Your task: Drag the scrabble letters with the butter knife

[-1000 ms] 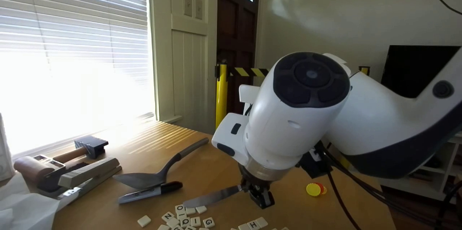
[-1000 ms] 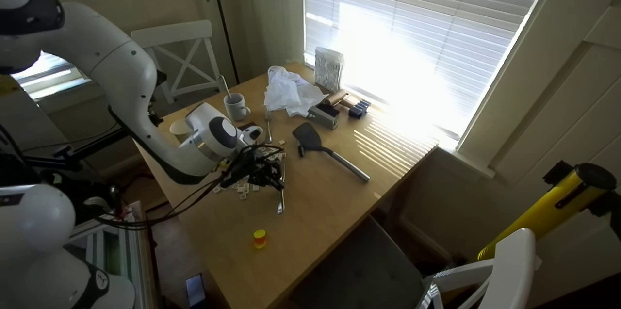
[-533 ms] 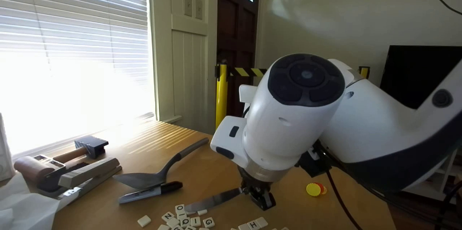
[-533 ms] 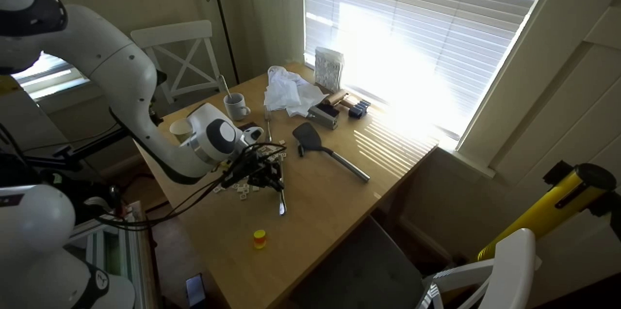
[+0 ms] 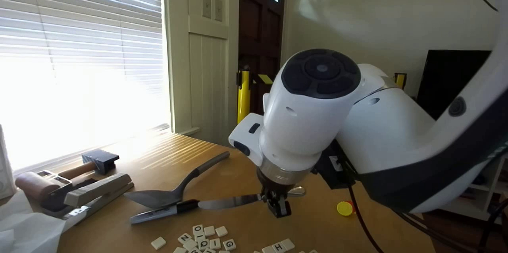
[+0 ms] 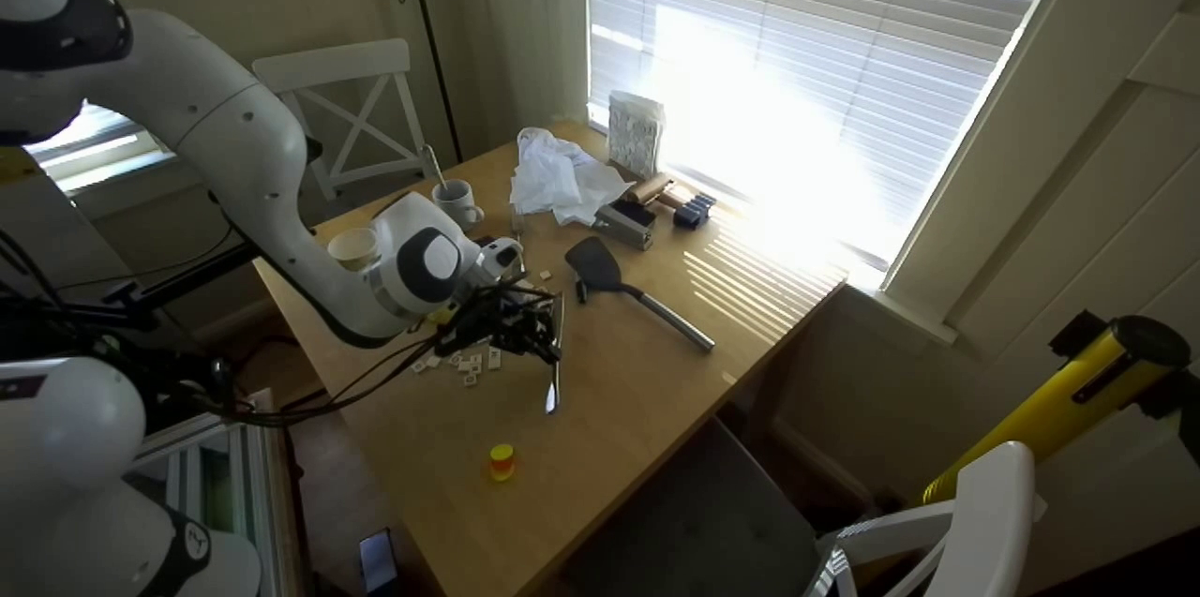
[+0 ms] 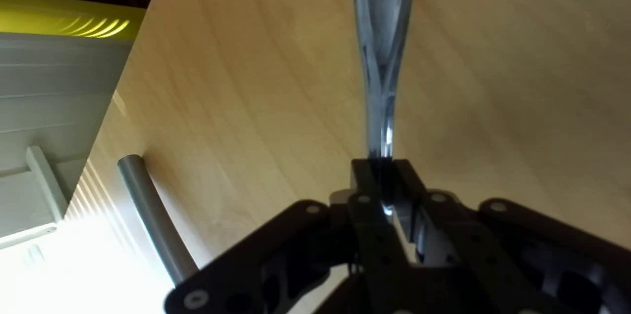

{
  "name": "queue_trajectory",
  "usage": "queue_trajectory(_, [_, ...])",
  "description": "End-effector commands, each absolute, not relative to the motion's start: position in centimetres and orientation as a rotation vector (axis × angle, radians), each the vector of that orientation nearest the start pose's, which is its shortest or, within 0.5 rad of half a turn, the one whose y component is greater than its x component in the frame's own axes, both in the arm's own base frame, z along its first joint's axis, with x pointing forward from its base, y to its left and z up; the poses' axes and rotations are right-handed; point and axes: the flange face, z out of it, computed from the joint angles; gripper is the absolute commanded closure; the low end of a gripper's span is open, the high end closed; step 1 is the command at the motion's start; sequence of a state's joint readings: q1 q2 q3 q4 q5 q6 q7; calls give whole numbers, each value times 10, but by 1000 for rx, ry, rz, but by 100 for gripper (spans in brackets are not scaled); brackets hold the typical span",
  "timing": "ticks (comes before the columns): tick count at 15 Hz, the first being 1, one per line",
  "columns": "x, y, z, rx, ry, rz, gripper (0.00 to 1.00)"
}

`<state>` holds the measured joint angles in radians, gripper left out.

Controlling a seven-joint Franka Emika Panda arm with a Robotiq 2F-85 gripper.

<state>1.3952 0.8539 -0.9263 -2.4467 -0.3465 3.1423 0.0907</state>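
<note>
My gripper (image 5: 279, 207) is shut on the butter knife (image 5: 228, 203), around the middle of it. In an exterior view the silver blade points left, its tip seen in front of the black marker cap. The knife appears raised above the table. In the wrist view, the gripper (image 7: 380, 176) pinches the knife handle (image 7: 383, 23), which extends away from the jaws; the blade is hidden there. The pale scrabble letters (image 5: 203, 244) lie scattered at the bottom of an exterior view, apart from the knife. They also show beside the gripper (image 6: 539, 335) in an exterior view (image 6: 471, 368), partly hidden by it.
A dark spatula (image 5: 158, 197) and a marker (image 5: 154, 215) lie near the blade tip. A stapler (image 5: 99, 191) is farther left. A yellow disc (image 5: 344, 208) stands on the table. A mug (image 6: 455, 203), a white bag (image 6: 558, 180) and a fork (image 6: 519, 250) lie behind.
The gripper and knife have moved slightly away from the tiles, toward the spatula side. Tiles that the blade covered now show. The tiles look unmoved.
</note>
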Motion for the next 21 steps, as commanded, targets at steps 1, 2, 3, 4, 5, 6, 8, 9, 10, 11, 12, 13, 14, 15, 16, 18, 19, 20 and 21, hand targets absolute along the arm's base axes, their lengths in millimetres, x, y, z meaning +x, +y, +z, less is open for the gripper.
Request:
queue_trajectory(1, [443, 187, 102, 2185, 1188, 296, 96])
queue_trajectory(2, [444, 188, 101, 2167, 1199, 297, 96])
queue_trajectory(3, [444, 189, 100, 2156, 1208, 296, 96])
queue_trajectory(4, [444, 190, 98, 2140, 1217, 295, 96])
queue_trajectory(5, [443, 191, 96, 2130, 1230, 287, 96])
queue_trajectory(6, [443, 193, 94, 2112, 1240, 285, 96])
queue_trajectory(8, [441, 195, 90, 2089, 1265, 267, 96])
queue_trajectory(9, [440, 196, 88, 2077, 1281, 256, 96])
queue_trajectory(10, [439, 196, 86, 2068, 1301, 243, 96])
queue_trajectory(11, [437, 197, 85, 2061, 1318, 230, 96])
queue_trajectory(12, [436, 196, 84, 2060, 1343, 214, 96])
queue_trajectory(13, [434, 197, 84, 2057, 1366, 202, 96])
queue_trajectory(14, [433, 197, 84, 2055, 1389, 191, 96])
queue_trajectory(15, [433, 197, 84, 2048, 1406, 184, 96])
queue_trajectory(16, [433, 196, 85, 2037, 1418, 179, 96])
queue_trajectory(18, [433, 199, 85, 2029, 1452, 170, 96])
queue_trajectory(19, [432, 202, 84, 2026, 1464, 167, 96])
queue_trajectory(20, [432, 202, 84, 2018, 1480, 166, 96])
queue_trajectory(21, [431, 202, 85, 2014, 1494, 164, 96])
